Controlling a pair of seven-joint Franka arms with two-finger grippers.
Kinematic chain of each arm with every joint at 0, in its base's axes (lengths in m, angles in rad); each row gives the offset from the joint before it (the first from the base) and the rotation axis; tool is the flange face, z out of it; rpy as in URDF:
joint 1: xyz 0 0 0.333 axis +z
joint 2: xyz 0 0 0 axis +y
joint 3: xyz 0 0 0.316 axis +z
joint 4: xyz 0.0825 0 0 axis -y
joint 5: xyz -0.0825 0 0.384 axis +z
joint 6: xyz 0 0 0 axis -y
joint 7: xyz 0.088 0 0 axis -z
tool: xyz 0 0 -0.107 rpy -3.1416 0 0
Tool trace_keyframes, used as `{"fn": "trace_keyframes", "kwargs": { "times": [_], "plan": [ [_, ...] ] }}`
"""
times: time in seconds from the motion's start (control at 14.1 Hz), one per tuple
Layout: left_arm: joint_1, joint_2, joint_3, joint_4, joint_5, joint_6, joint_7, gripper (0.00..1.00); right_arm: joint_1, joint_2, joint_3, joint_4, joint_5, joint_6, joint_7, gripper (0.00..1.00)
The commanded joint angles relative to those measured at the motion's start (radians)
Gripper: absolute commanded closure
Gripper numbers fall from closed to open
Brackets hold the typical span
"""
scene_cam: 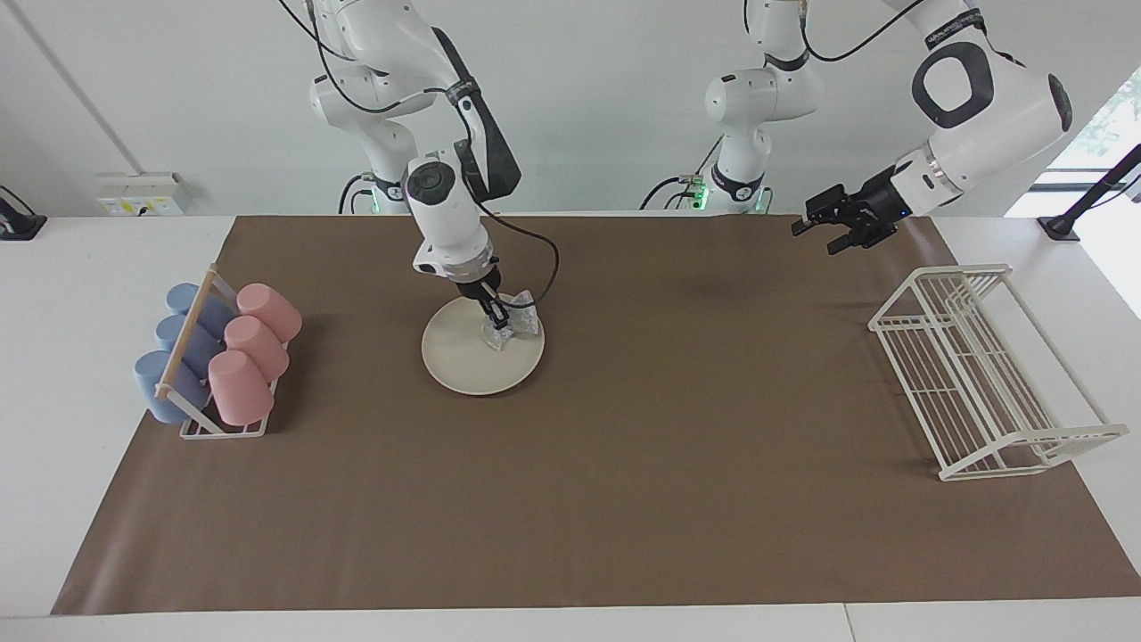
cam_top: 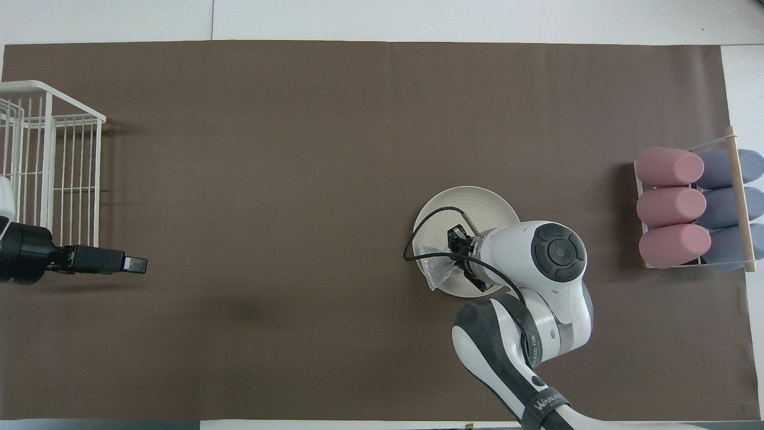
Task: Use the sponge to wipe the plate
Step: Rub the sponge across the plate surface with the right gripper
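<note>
Overhead: sponge (cam_top: 434,273) (overhanging) plate (cam_top: 477,203) rim.

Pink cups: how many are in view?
3, lying in a row in the cup rack at the right arm's end. Blue cups lie alongside; none looks hidden.
</note>
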Motion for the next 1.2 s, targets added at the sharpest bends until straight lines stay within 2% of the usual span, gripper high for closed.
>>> {"fn": "trace_keyframes", "kwargs": {
  "times": [0.0,0.42,0.57,0.92,1.13],
  "plan": [
    [-0.034,0.002,-0.012,0.008,0.061,0.027,-0.060,0.00,-0.078,0.004,0.013,-0.017,-0.003,0.018,-0.138,1.00],
    [-0.036,0.002,-0.014,0.006,0.073,0.029,-0.083,0.00,-0.197,0.013,0.013,-0.017,-0.003,0.021,-0.356,1.00],
    [-0.036,0.002,-0.014,0.005,0.075,0.033,-0.089,0.00,-0.180,0.010,0.016,-0.019,0.001,0.018,-0.339,1.00],
    [-0.036,0.002,-0.014,0.003,0.075,0.038,-0.089,0.00,-0.005,0.007,0.016,-0.017,0.008,0.046,-0.100,1.00],
    [-0.042,0.000,-0.014,0.002,0.075,0.041,-0.092,0.00,-0.011,0.010,0.014,-0.019,0.008,0.064,-0.101,1.00]
  ]
}}
